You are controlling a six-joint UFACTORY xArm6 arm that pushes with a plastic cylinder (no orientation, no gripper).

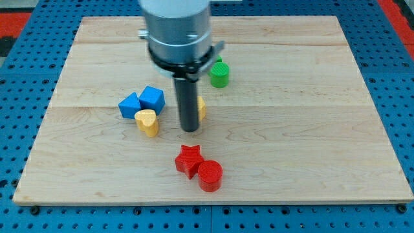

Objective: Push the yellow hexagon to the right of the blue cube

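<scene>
The yellow hexagon (202,108) is mostly hidden behind my rod; only its right edge shows. The blue cube (152,98) sits to its left, with a second blue block (130,105) touching it on the left. My tip (189,129) rests on the board just in front of and against the left side of the hexagon, to the right of the blue cube.
A yellow heart-shaped block (147,122) lies just below the blue blocks. A red star (189,159) and a red cylinder (209,176) touch each other near the view's bottom. A green cylinder (219,74) stands behind the arm. The wooden board (310,129) has blue pegboard around it.
</scene>
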